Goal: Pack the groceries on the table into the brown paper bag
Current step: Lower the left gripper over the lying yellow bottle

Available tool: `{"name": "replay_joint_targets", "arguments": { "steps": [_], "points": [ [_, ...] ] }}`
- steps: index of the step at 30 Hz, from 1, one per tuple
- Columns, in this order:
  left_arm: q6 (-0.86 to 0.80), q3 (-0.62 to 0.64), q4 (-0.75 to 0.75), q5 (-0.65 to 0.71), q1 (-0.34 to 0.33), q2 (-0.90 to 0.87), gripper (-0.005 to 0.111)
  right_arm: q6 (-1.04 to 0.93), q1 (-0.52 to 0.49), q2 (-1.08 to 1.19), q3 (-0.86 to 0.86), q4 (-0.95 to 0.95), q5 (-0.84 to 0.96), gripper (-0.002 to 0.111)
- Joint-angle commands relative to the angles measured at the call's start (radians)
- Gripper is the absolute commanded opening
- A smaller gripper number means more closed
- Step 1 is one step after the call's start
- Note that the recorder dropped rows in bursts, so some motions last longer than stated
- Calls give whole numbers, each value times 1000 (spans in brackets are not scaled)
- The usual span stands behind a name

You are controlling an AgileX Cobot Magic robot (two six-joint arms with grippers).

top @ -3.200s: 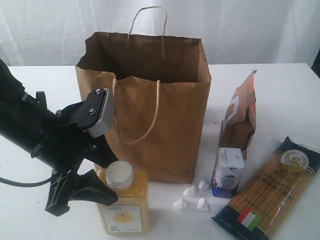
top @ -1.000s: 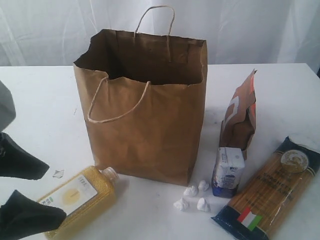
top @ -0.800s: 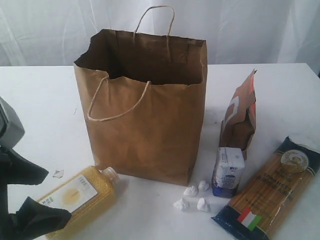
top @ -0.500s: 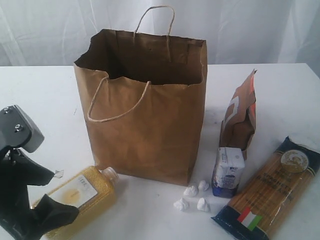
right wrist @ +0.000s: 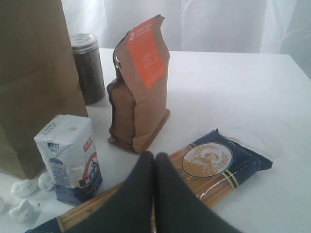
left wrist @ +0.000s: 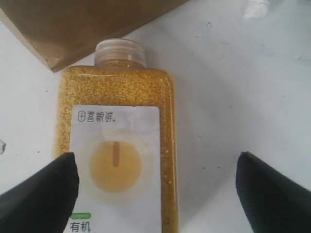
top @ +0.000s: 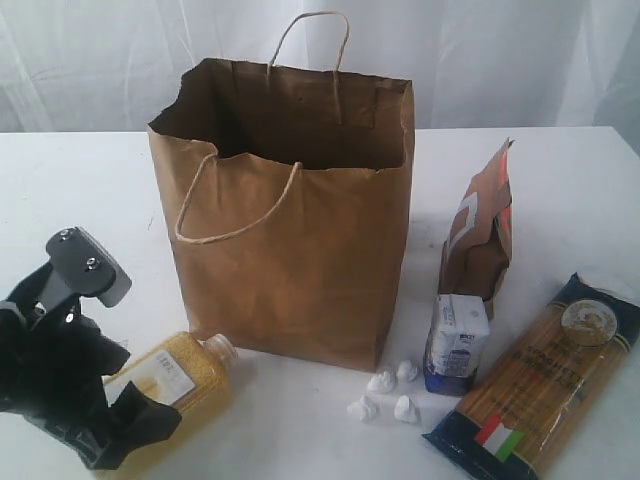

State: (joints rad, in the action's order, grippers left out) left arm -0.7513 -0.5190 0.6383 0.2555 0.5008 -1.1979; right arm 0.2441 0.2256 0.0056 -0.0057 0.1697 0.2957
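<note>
The brown paper bag [top: 290,210] stands open in the middle of the table [top: 90,190]. In front of its left corner a yellow-grain bottle [top: 175,375] [left wrist: 116,145] lies on its side, neck toward the bag. My left gripper [top: 128,388] [left wrist: 155,165] hovers open over the bottle's base end, one finger above the label and the other above bare table. To the right are the brown-orange pouch [top: 480,235] [right wrist: 138,92], the white-blue carton [top: 456,343] [right wrist: 70,158] and the spaghetti packet [top: 540,375] [right wrist: 214,165]. My right gripper [right wrist: 154,158] is shut and empty above the spaghetti packet.
A clear jar [right wrist: 87,68] with dark contents stands behind the bag, beside the pouch. Several small white crumpled lumps [top: 385,395] [right wrist: 24,194] lie between the bag and the carton. A white curtain hangs behind the table.
The left arm has come in from the left edge and now sits over the bottle. The bottle stood upright in the oldest frame and lies flat now.
</note>
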Motion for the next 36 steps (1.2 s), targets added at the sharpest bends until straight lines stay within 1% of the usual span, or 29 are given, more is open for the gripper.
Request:
{"name": "replay_joint_targets", "arguments": {
  "steps": [1, 6, 13, 16, 25, 32, 34, 36],
  "points": [
    [-11, 7, 19, -11, 1, -47, 88, -1, -5, -6, 6, 6, -5, 0],
    [-11, 7, 19, -19, 5, -94, 88, -1, -5, -6, 6, 6, -5, 0],
    [-11, 7, 19, -77, 58, -157, 88, -1, -5, -6, 6, 6, -5, 0],
    [-10, 7, 19, -102, 70, -188, 87, -1, -5, -6, 6, 6, -5, 0],
    [-7, 7, 27, -135, 70, -241, 87, -1, -5, -6, 6, 6, -5, 0],
    [-7, 7, 33, -135, 70, -281, 87, -1, -5, -6, 6, 6, -5, 0],
    [-5, 7, 35, -127, 70, -281, 85, -1, -5, -6, 6, 6, -5, 0],
    [-1, 7, 35, -112, 70, -281, 76, -1, -5, -6, 6, 6, -5, 0]
  ]
}}
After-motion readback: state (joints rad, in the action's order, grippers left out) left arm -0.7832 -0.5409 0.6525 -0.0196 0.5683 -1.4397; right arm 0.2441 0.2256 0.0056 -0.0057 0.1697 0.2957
